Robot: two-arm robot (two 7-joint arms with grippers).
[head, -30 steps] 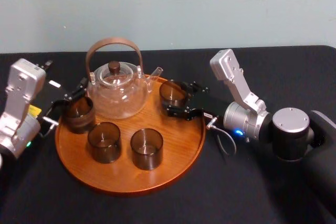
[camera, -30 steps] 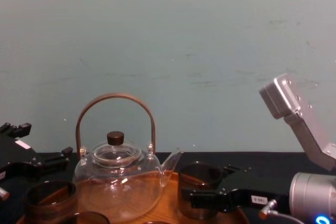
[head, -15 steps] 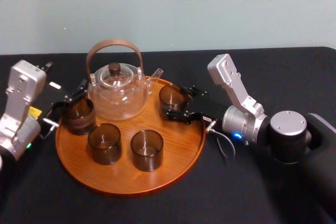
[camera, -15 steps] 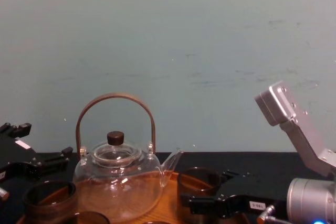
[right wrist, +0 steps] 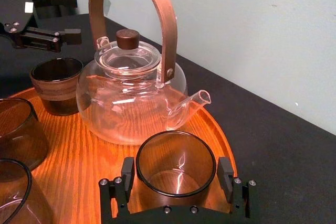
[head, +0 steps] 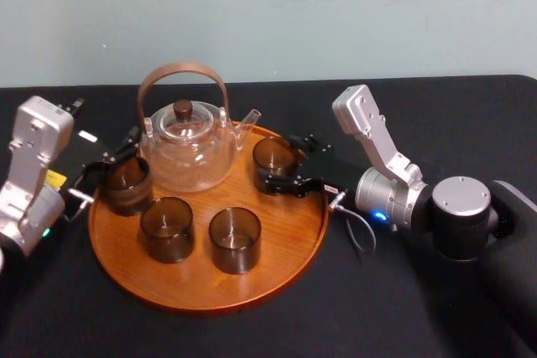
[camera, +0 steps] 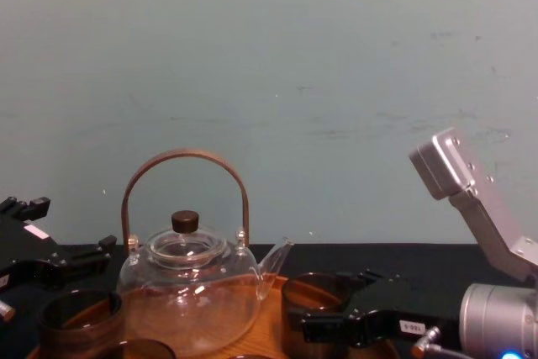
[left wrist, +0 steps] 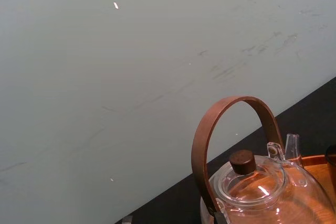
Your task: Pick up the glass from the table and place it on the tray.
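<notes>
Right wrist view, closest in: the right end effector [right wrist: 176, 184] has the glass [right wrist: 176, 163] between its two fingers [right wrist: 127, 174], one on each side. They are fully open, so it has let go of the glass. The glass stands straight up with its open mouth on top. It is at the back right part of the tray [right wrist: 100, 150], with its bottom resting on the wood.

I think the next thing is to pull straight back, away from the teapot [right wrist: 131, 95], whose spout is just behind the glass. Three more glasses [head: 168, 228] stand on the tray to the left. Farther off, the left end effector [right wrist: 71, 17] rests by the tray's left edge, with its fingers apart and holding nothing. The right arm reaches in low from the right across the black tabletop [right wrist: 278, 150], with its wrist about level.
</notes>
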